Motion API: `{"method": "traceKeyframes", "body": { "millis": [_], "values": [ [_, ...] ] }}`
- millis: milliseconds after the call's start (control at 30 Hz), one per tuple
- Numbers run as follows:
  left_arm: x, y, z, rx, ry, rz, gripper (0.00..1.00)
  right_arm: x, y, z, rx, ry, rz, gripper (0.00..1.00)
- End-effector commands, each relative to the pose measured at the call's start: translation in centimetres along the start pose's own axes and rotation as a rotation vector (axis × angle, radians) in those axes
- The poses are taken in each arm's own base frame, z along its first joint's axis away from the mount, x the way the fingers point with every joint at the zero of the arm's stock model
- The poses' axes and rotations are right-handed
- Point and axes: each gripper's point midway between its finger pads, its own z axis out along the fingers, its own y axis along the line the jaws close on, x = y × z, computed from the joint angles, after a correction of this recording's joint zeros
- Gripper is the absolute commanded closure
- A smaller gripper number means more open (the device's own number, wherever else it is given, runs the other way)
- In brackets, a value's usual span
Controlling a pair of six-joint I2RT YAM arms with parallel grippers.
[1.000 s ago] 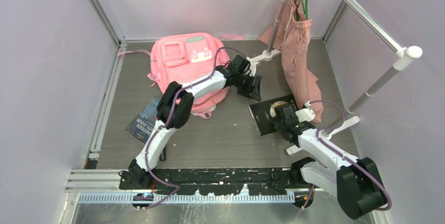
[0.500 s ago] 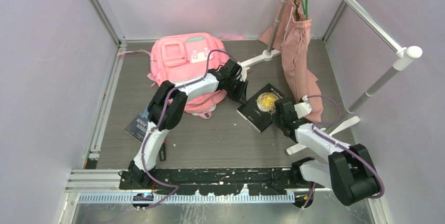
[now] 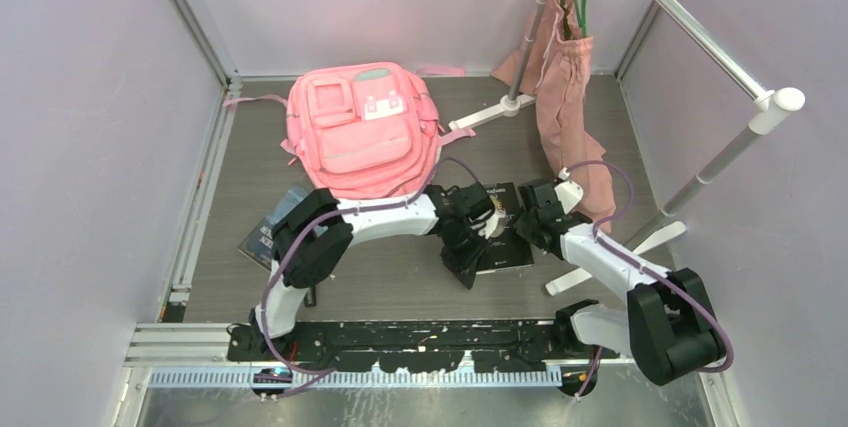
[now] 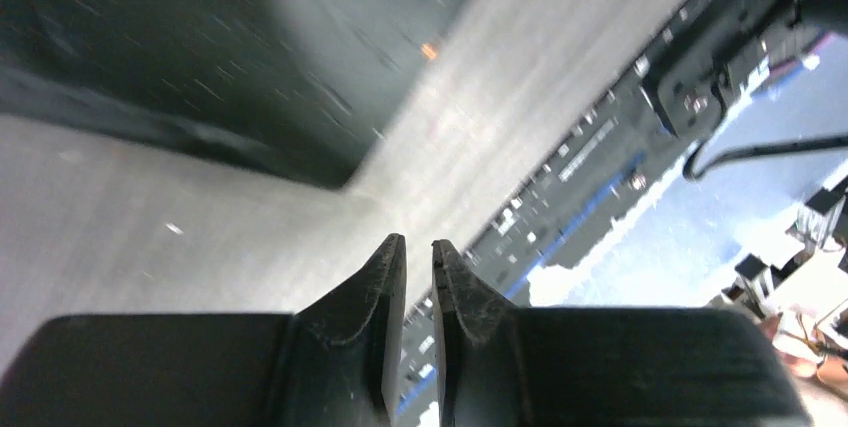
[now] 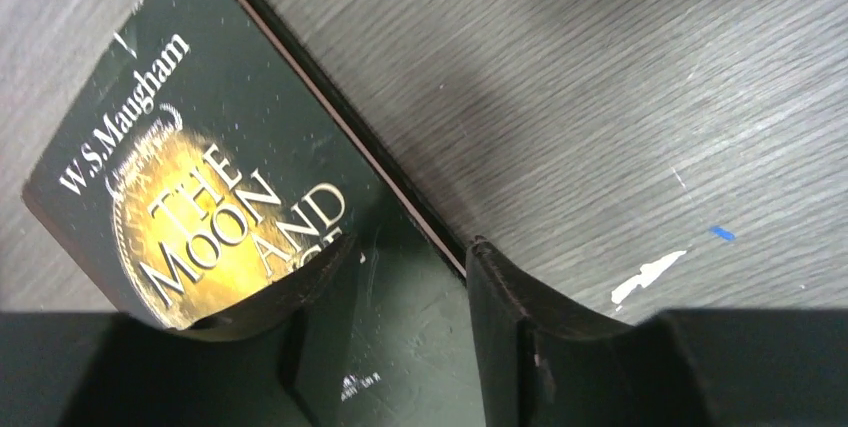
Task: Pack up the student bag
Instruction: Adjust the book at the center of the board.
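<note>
The bright pink student bag (image 3: pixel 362 132) lies flat at the back of the table, front pockets up. A black book with a gold moon on its cover (image 3: pixel 503 242) lies in front of it, between my two grippers. My left gripper (image 3: pixel 467 269) is shut and empty at the book's left edge, pointing toward the near rail; its wrist view (image 4: pixel 418 247) shows the dark cover (image 4: pixel 180 37) behind it. My right gripper (image 3: pixel 524 225) is open at the book's right edge. In its wrist view (image 5: pixel 410 247) one finger is over the cover (image 5: pixel 200 177) and the other at its edge.
A blue book (image 3: pixel 268 237) lies at the left, partly under my left arm. A dusty-pink sack on a green hanger (image 3: pixel 565 97) hangs from the white clothes rack (image 3: pixel 700 37) at the right, whose foot (image 3: pixel 605 259) rests by my right arm. The black base rail (image 3: pixel 400 332) runs along the near edge.
My left gripper left the bag's right side and swung down toward the near edge, to the black book's left edge. The book slid left, then nearer, with my right gripper staying nearly in place.
</note>
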Motion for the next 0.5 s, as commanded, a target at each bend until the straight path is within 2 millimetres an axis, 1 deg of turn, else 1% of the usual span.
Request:
{"method": "traceKeyframes", "body": {
  "millis": [0, 100, 167, 267, 367, 400, 467],
  "values": [
    [-1.8, -2.5, -6.9, -0.014, -0.057, 0.043, 0.81, -0.2, 0.6, -1.7, -0.027, 0.035, -0.096, 0.47],
    [-5.1, -1.1, -9.5, -0.068, -0.140, 0.077, 0.77, -0.6, 0.3, -3.0, -0.039, 0.024, -0.081, 0.46],
    [-7.3, 0.6, -10.4, -0.096, -0.173, 0.073, 0.73, -0.5, 0.4, -4.3, -0.082, 0.011, -0.058, 0.45],
    [-10.7, 3.5, -10.9, -0.101, -0.208, 0.017, 0.68, 0.2, 0.6, -6.3, -0.148, -0.007, -0.051, 0.46],
    [-14.7, 5.6, -11.1, -0.110, -0.265, -0.004, 0.60, 1.3, 0.2, -7.6, -0.156, 0.009, -0.064, 0.46],
    [-16.1, 6.4, -11.2, -0.126, -0.295, -0.015, 0.57, 2.0, 0.0, -7.9, -0.156, 0.026, -0.073, 0.46],
    [-18.5, 7.7, -10.7, -0.154, -0.342, -0.023, 0.47, 3.2, 0.0, -8.3, -0.168, 0.049, -0.076, 0.46]
  ]
}}
